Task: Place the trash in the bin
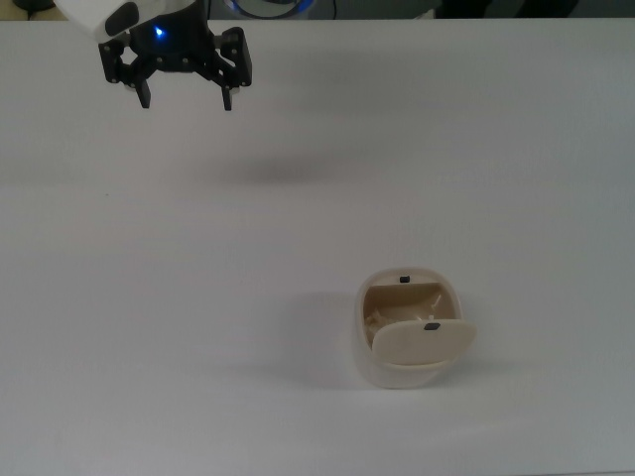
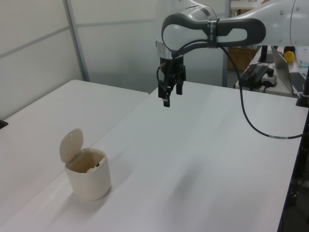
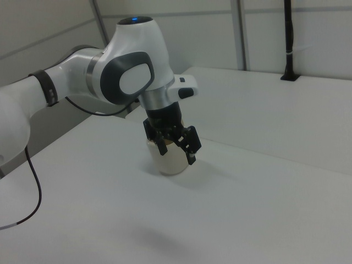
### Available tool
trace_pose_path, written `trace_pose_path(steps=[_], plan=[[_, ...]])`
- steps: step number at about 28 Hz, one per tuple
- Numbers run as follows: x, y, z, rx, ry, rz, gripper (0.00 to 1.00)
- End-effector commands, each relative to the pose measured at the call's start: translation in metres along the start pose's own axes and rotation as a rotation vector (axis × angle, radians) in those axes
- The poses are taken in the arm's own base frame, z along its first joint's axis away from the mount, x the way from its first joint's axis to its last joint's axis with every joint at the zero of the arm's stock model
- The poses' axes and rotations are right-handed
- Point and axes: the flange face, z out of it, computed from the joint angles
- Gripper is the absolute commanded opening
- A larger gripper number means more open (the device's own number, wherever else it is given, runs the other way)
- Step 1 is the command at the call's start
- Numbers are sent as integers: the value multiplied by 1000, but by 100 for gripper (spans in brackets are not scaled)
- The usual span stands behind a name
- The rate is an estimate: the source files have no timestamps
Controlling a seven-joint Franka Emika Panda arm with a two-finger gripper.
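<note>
One bin sits well apart from the empty, spread-fingered gripper.

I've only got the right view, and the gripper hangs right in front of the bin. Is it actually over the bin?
Observer: No. In the top view the gripper is near the top view's upper left, well apart from the bin.
Operator: Is the lid up?
Observer: Yes, the left view shows the lid tipped up and the mouth open.
Operator: Any trash lying on the table?
Observer: The top view shows no wad anywhere on the table.
</note>
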Motion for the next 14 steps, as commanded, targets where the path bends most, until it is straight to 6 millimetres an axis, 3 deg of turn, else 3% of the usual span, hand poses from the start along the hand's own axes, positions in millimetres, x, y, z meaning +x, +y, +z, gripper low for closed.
trace_pose_path(steps=[1,14], plan=[[-5,1,-5,-13,-6,-10,100],[-11,-2,-4,-7,-50,-15,100]])
